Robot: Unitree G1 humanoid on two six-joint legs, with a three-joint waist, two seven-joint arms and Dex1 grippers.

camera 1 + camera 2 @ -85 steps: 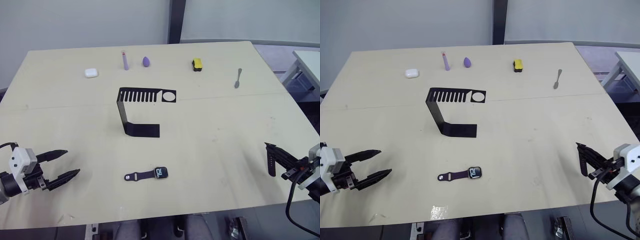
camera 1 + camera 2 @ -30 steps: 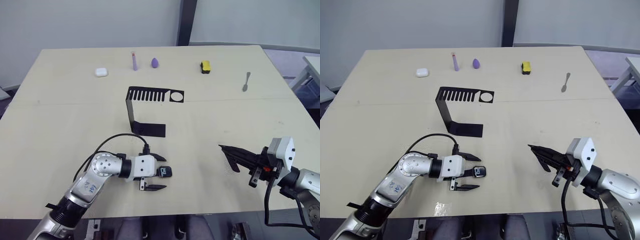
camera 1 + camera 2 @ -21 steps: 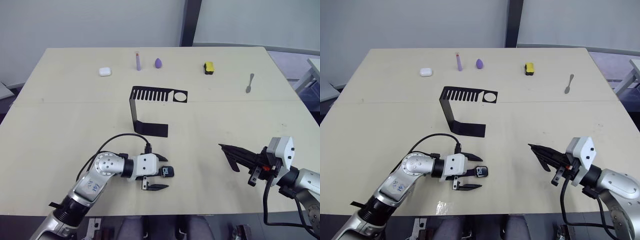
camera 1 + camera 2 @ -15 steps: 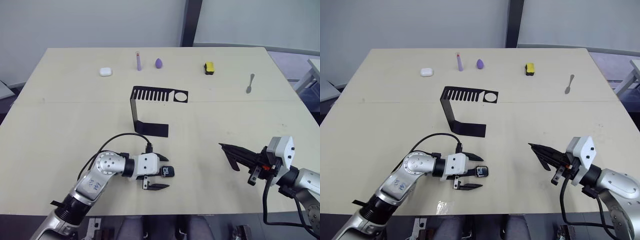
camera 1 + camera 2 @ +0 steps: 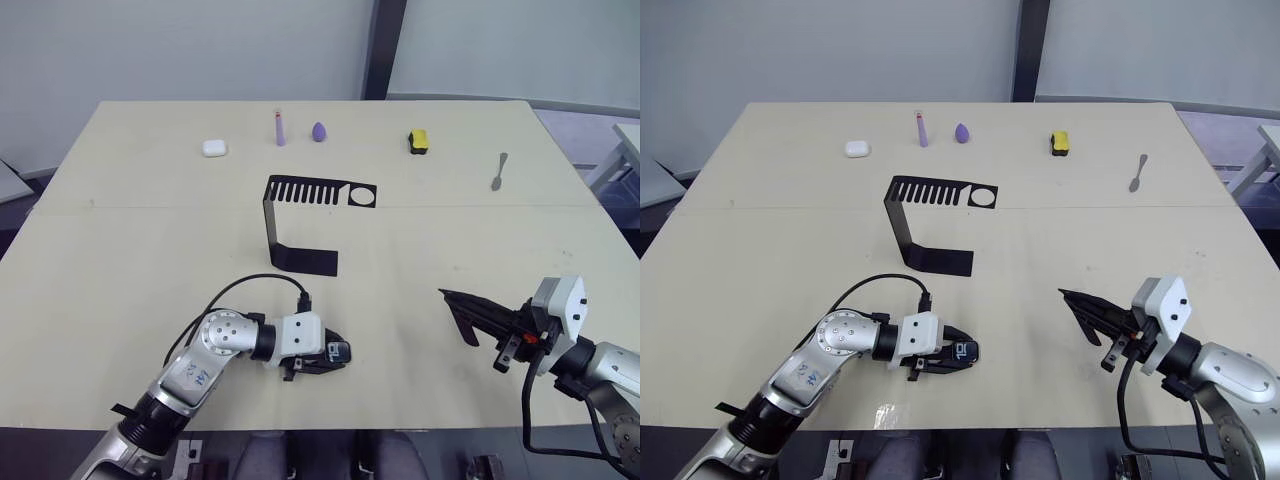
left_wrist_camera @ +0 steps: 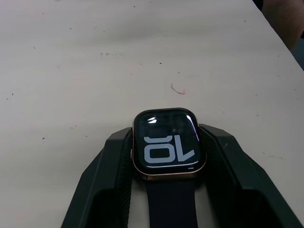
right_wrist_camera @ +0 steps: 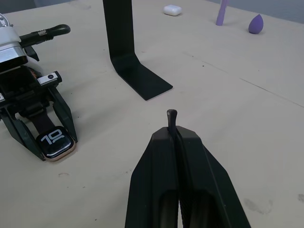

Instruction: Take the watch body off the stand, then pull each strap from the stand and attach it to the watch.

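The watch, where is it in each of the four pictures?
Left eye view: the watch body lies near the table's front edge, between the left gripper's jaws.
Right eye view: same place.
Left wrist view: middle, lower half.
Right wrist view: at the left side.
Shared landmark: the black stand, farther back on the table.
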